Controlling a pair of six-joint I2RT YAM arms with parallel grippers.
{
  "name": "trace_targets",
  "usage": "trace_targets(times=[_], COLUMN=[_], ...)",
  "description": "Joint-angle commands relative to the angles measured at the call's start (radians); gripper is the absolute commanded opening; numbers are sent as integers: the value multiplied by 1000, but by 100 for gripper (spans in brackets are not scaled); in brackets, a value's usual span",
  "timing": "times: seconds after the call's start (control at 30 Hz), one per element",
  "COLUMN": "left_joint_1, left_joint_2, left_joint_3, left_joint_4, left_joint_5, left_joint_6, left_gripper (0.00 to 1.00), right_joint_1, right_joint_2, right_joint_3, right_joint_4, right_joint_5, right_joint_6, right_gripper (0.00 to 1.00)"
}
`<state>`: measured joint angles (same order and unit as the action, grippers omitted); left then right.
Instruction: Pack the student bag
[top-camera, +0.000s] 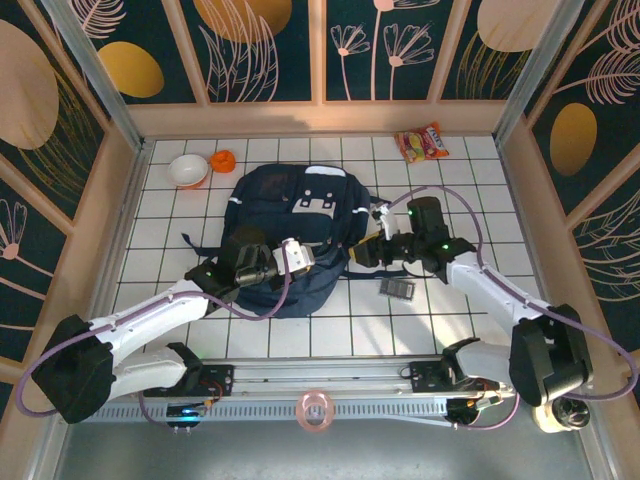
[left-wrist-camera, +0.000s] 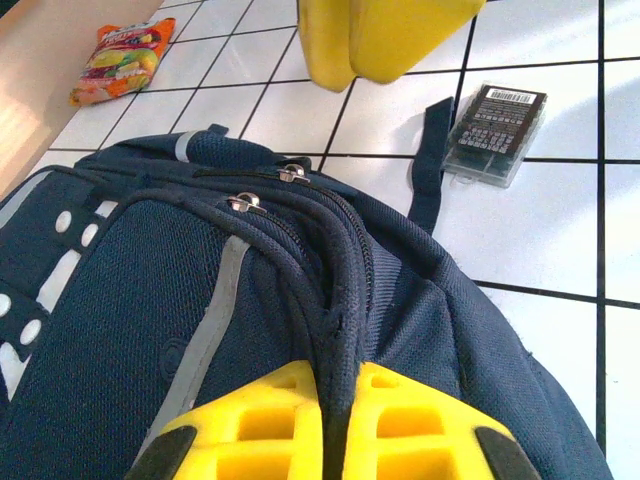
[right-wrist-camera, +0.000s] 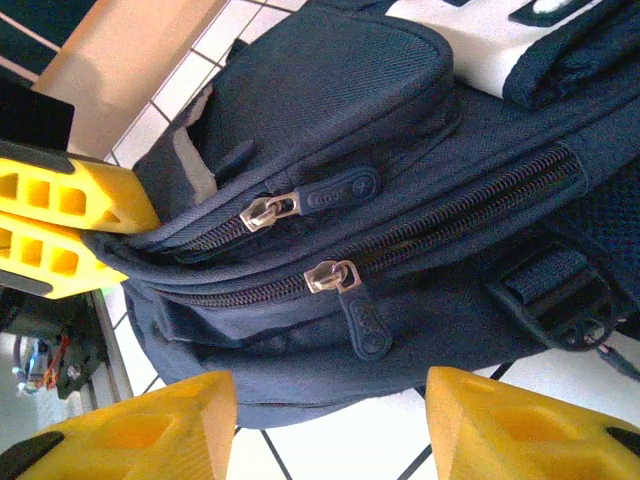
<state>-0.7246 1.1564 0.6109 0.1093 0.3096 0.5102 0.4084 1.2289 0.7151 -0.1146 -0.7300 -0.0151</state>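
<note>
- One student bag (top-camera: 290, 215), flat on mid-table tiles (top-camera: 300, 335). Long axis runs near-to-far, grey-white patch (top-camera: 322, 188) end toward far wall, zip-opening end toward my bases.
- My left claw (left-wrist-camera: 338, 425): fingers together, pinching a fabric ridge by the zips on the bag's near half.
- My right claw (right-wrist-camera: 330, 430): fingers apart, holding nothing, at bag's right side. Two zip pulls (right-wrist-camera: 330, 277) just ahead.
- Clear case (top-camera: 397, 288) just right of bag.
</note>
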Motion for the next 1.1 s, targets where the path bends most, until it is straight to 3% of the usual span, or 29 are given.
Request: trace_targets(times=[0.0,0.2,0.43,0.73,1.07], left_joint_1=[2,2,5,6,6], left_joint_2=[-21,-23,-24,-26,-34], left_joint_3=[5,18,32,38,35], left_joint_4=[78,69,64,30,-15], left_joint_5=[82,75,80,77,97], left_joint_6=[-21,-18,-16,5,37], left_gripper=[0,0,0,0,0], right_joint_1=[20,78,81,33,-45], right_joint_2=[28,60,134,153,186], right_joint_3=[0,-9,18,37,96], right_joint_4=[83,108,108,112,104], right_joint_5=[-21,44,79,122,161], right_joint_6=[-79,-230,-278,-246,-213], right_gripper=[54,54,49,0,0])
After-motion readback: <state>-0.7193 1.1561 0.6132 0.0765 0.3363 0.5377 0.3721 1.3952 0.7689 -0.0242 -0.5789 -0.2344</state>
